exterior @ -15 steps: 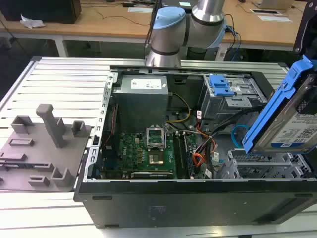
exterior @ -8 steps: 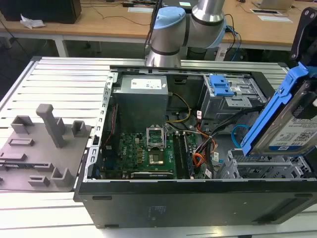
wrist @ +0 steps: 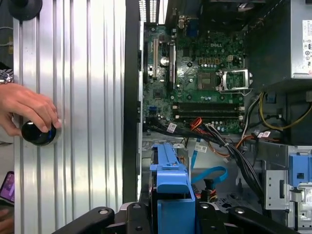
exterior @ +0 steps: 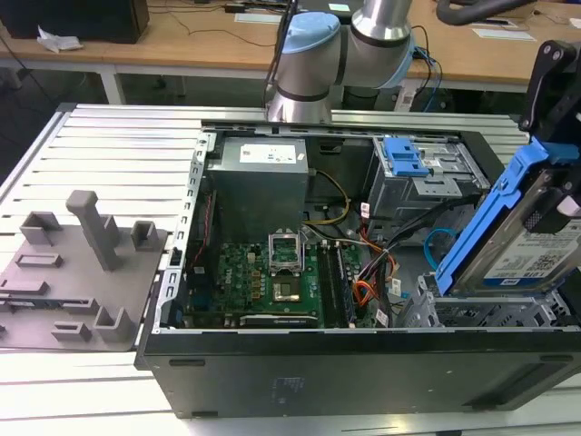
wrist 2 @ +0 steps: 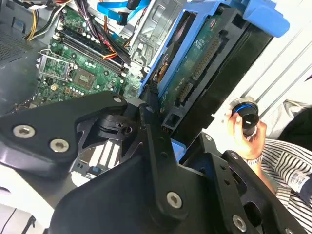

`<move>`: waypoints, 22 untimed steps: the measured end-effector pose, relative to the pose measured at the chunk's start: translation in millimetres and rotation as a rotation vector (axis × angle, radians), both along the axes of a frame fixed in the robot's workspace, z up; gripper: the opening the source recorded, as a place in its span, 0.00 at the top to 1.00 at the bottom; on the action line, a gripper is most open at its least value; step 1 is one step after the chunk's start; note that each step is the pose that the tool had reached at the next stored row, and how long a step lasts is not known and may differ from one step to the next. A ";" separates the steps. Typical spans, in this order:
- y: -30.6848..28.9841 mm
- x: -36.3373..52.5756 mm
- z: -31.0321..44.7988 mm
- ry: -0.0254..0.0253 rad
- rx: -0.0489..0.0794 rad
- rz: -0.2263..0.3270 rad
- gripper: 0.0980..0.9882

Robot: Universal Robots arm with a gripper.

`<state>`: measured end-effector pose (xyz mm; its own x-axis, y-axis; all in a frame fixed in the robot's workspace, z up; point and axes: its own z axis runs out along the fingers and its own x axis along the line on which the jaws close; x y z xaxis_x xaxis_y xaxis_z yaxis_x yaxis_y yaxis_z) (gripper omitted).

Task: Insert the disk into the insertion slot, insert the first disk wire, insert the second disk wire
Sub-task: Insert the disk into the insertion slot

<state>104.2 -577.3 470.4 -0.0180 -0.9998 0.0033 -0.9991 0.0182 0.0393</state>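
Note:
The disk (exterior: 517, 250), a silver drive in a blue caddy, hangs tilted at the exterior view's right, and my gripper (exterior: 556, 173) is shut on it. Its lower end is just above the insertion slot (exterior: 458, 313), a silver perforated cage in the case's near right corner. Both wrist views show the caddy (wrist: 170, 187) (wrist 2: 204, 53) between my black fingers (wrist 2: 150, 114). The second disk wire (exterior: 438, 245) (wrist: 210, 173) curls as a light blue loop beside the cage. The first disk wire (wrist: 226, 146), a thin bundle of red and dark strands, runs loose past it.
A grey cage with a blue latch (exterior: 408, 162) stands behind the slot. The motherboard (exterior: 272, 277) and an orange flat cable (exterior: 363, 292) lie in the open case. A person's hand (wrist: 27, 105) holds a black knob (wrist: 36, 132) on the slatted table (wrist: 87, 97). Grey fixtures (exterior: 82, 263) sit at the exterior view's left.

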 end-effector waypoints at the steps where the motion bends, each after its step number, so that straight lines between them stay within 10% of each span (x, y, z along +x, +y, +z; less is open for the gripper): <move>1: 0.6 1.3 -2.7 0.0000 0.000 0.000 0.70; 11: 22.1 9.8 -18.3 0.0000 0.000 0.000 0.70; 22: 24.9 13.5 -33.4 0.0000 0.000 -0.010 0.70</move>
<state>117.7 -552.4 436.9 -0.0277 -0.9996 0.0034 -0.9988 0.0278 0.0393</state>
